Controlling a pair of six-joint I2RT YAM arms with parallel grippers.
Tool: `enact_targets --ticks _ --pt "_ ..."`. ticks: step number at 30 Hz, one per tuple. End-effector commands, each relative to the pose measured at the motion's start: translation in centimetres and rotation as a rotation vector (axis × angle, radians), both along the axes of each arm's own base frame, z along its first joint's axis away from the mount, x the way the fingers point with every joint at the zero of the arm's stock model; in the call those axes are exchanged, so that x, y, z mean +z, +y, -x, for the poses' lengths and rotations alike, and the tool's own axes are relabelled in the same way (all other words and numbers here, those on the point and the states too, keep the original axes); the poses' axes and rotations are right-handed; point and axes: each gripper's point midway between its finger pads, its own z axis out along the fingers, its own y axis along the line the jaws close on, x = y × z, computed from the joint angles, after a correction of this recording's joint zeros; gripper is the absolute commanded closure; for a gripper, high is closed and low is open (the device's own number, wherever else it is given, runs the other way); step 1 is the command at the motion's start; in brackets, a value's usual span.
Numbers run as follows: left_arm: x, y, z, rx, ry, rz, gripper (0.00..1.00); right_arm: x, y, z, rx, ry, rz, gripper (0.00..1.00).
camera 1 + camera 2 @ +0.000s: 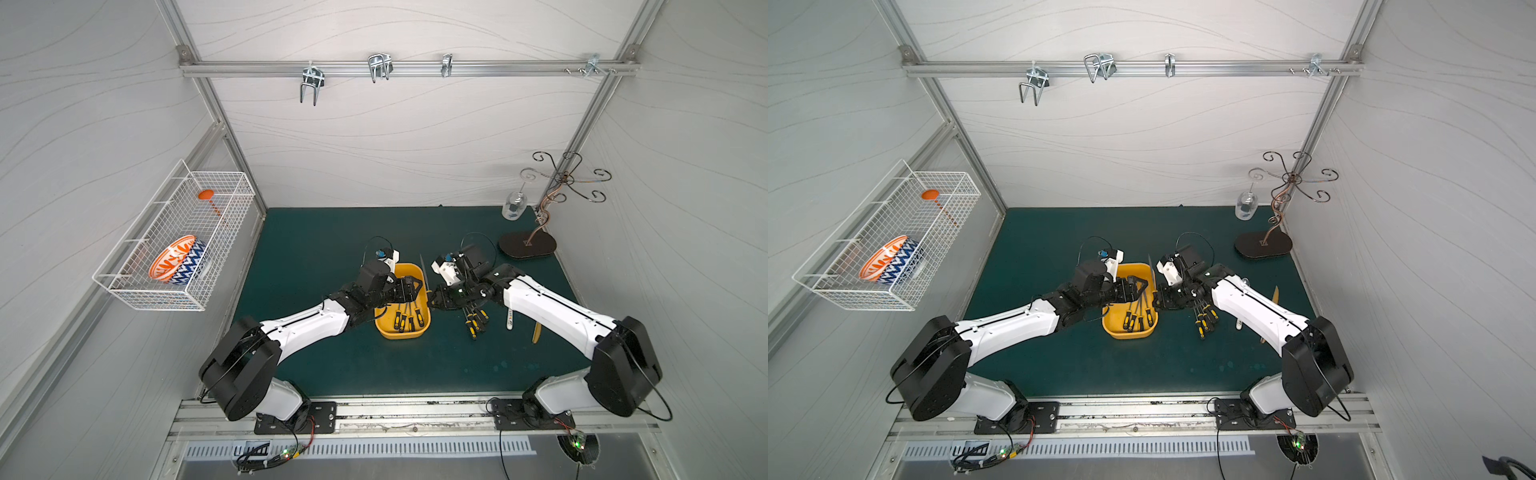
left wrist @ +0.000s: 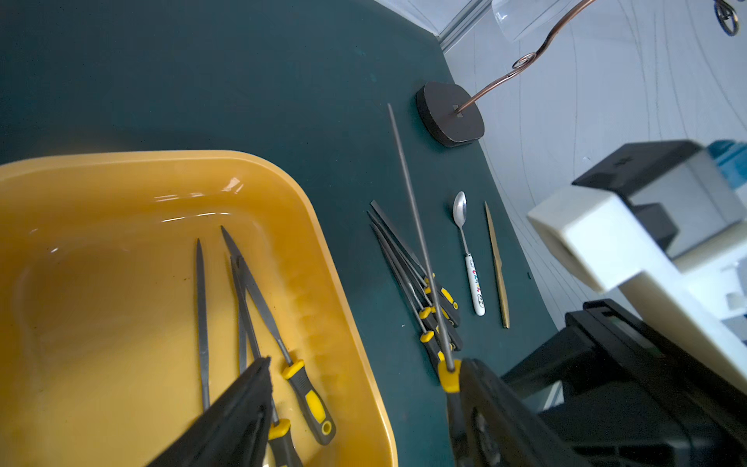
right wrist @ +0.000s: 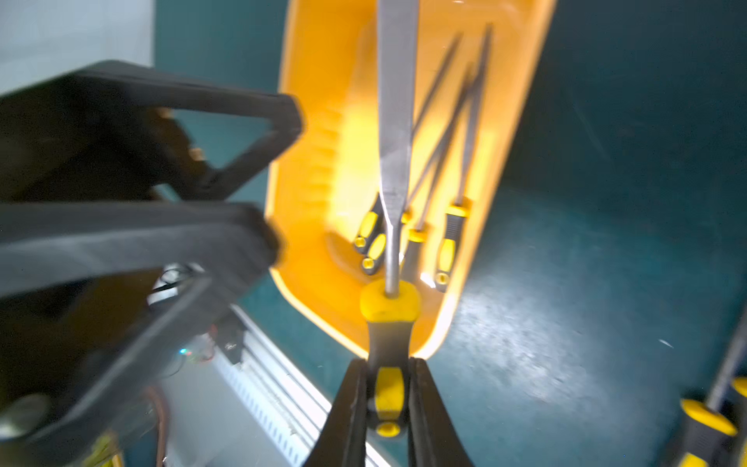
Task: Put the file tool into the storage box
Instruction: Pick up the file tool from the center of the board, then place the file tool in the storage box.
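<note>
A: Where do we stand? We see the green tabletop (image 1: 316, 249) with the yellow storage box (image 1: 409, 272) near its middle and several files already lying inside.

B: Our 2 arms meet at the box's right rim. Our left hand (image 1: 417, 289) hangs over the box with its jaws spread wide, holding nothing. Our right hand (image 3: 388, 366) is pressed tight on the black-and-yellow handle of the file tool (image 3: 395, 121).

A: So the file tool is in the air, not in the box?

B: We judge so. Its blade runs along the rim toward the back wall, just beside the left hand. We cannot tell whether they touch.

A: Then we are in the carrying step, perhaps a handover.

B: Next we need it moved over the box's open floor, kept lengthwise, lowered, then let go. A bundle of loose files (image 1: 473, 322) lies on the tabletop beside the box.
</note>
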Motion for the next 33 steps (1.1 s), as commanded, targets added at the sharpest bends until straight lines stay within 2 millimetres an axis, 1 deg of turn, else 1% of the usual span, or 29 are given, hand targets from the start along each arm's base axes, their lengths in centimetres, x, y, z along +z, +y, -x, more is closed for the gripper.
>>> enact_targets --ticks 1,5,6,7,8,9,10,11,12,14,15,17,19,20,23,25,27,31,32,33 --pt "2.2 -0.7 -0.1 -0.021 -0.055 0.062 0.24 0.9 2.3 1.4 0.112 0.008 -0.06 0.96" --pt "1.6 -0.6 0.0 -0.014 -0.049 0.059 0.24 1.6 3.6 2.2 0.175 -0.014 -0.08 0.96" --pt "1.5 -0.5 -0.1 -0.013 -0.047 0.057 0.24 1.9 3.8 2.4 0.186 -0.025 -0.088 0.96" --pt "1.4 -0.5 -0.1 -0.012 -0.047 0.056 0.27 2.0 3.8 2.4 0.188 -0.032 -0.088 0.96" --pt "1.4 -0.5 -0.1 -0.01 -0.046 0.054 0.42 2.1 3.8 2.5 0.19 -0.036 -0.09 0.95" --pt "1.1 -0.5 -0.1 -0.007 -0.041 0.051 0.59 2.0 3.8 2.5 0.187 -0.037 -0.084 0.95" --pt "1.0 -0.5 -0.1 -0.006 -0.036 0.047 0.79 1.9 3.6 2.4 0.184 -0.038 -0.078 0.95" --pt "0.8 -0.4 -0.1 -0.004 -0.03 0.04 0.96 1.8 3.5 2.4 0.18 -0.038 -0.073 0.95" --pt "0.7 -0.4 -0.1 -0.005 -0.026 0.034 1.0 1.8 3.5 2.4 0.179 -0.037 -0.073 0.95" --pt "0.2 -0.1 0.0 0.006 -0.018 0.02 1.0 1.6 3.5 2.3 0.176 -0.034 -0.067 0.93" --pt "-0.1 0.1 0.0 0.013 -0.015 0.012 1.0 1.5 3.5 2.3 0.175 -0.033 -0.064 0.89" --pt "-0.6 0.7 0.0 0.035 -0.01 -0.005 1.0 1.2 3.2 2.1 0.162 -0.033 -0.047 0.72" --pt "-1.5 1.5 -0.1 0.066 0.0 -0.047 1.0 0.9 3.0 1.9 0.144 -0.04 -0.024 0.62" --pt "-2.2 2.1 -0.3 0.096 0.011 -0.087 1.0 0.7 2.7 1.7 0.132 -0.042 -0.01 0.6" --pt "-4.5 4.2 -0.7 0.166 0.06 -0.236 1.0 0.2 2.3 1.5 0.117 -0.048 0.014 0.59" --pt "-5.5 5.0 -0.8 0.186 0.076 -0.302 1.0 -0.1 2.1 1.5 0.112 -0.05 0.027 0.59" --pt "-6.2 5.5 -0.9 0.203 0.085 -0.345 1.0 -0.2 2.0 1.4 0.105 -0.053 0.037 0.59" --pt "-7.0 6.4 -1.2 0.236 0.101 -0.41 1.0 -0.4 1.8 1.3 0.099 -0.057 0.051 0.59" --pt "-7.1 6.4 -1.3 0.238 0.105 -0.419 0.98 -0.5 1.7 1.3 0.097 -0.058 0.057 0.59" --pt "-7.2 6.3 -1.4 0.233 0.107 -0.422 0.92 -0.6 1.5 1.2 0.091 -0.061 0.065 0.59"
